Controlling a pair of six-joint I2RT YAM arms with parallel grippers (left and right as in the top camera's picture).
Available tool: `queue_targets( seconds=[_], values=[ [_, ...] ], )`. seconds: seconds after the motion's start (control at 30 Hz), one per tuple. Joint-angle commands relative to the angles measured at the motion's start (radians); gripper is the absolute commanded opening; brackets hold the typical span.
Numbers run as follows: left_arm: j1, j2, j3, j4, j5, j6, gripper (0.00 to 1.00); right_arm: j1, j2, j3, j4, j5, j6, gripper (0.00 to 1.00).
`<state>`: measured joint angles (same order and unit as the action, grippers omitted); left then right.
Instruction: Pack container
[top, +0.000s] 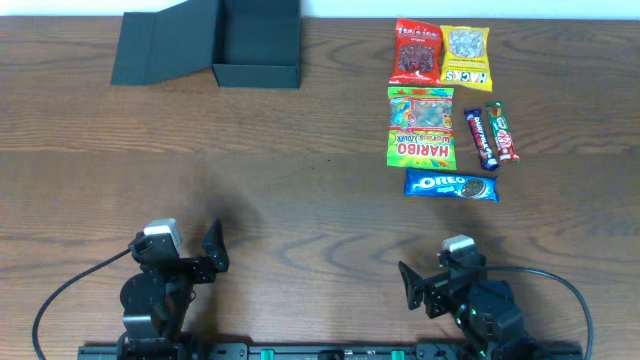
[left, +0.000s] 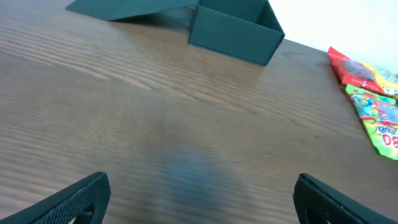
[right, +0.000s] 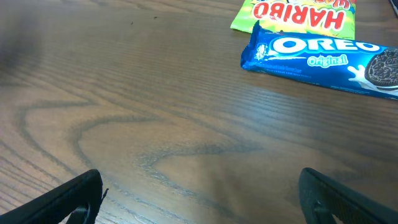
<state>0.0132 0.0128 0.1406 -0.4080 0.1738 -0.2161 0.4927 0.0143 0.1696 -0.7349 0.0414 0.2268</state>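
Observation:
The dark teal container (top: 256, 45) stands open at the back left, its flap lid (top: 165, 45) lying flat to its left; it also shows in the left wrist view (left: 233, 34). Snack packets lie at the right: a red packet (top: 417, 52), a yellow packet (top: 465, 56), a Haribo bag (top: 421, 128), two small bars (top: 492, 135) and a blue Oreo pack (top: 451, 185), which also shows in the right wrist view (right: 323, 57). My left gripper (left: 199, 199) is open and empty at the front left. My right gripper (right: 199, 199) is open and empty at the front right, short of the Oreo pack.
The wooden table (top: 300, 150) is bare between the container and the snacks. Cables loop from both wrists out to the sides and down to the front edge.

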Motion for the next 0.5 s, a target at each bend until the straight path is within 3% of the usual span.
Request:
queue_targets(
  seconds=[0.0, 0.13, 0.27, 0.33, 0.47],
  values=[
    [0.006, -0.008, -0.021, -0.002, 0.076, -0.118, 0.95, -0.008, -0.009, -0.009, 0.003, 0.003, 0.004, 0.99],
    [0.006, -0.008, -0.021, 0.022, 0.214, -0.263, 0.95, -0.008, -0.009, -0.009, 0.003, 0.003, 0.004, 0.99],
    [0.006, -0.008, -0.021, 0.187, 0.225, -0.508, 0.95, -0.008, -0.009, -0.009, 0.003, 0.003, 0.004, 0.99],
    [0.006, -0.008, -0.021, 0.269, 0.261, -0.510, 0.95, -0.008, -0.009, -0.009, 0.003, 0.003, 0.004, 0.99],
    [0.006, 0.027, 0.018, 0.342, 0.285, -0.391, 0.96, -0.008, -0.009, -0.009, 0.003, 0.003, 0.004, 0.99]
  ],
)
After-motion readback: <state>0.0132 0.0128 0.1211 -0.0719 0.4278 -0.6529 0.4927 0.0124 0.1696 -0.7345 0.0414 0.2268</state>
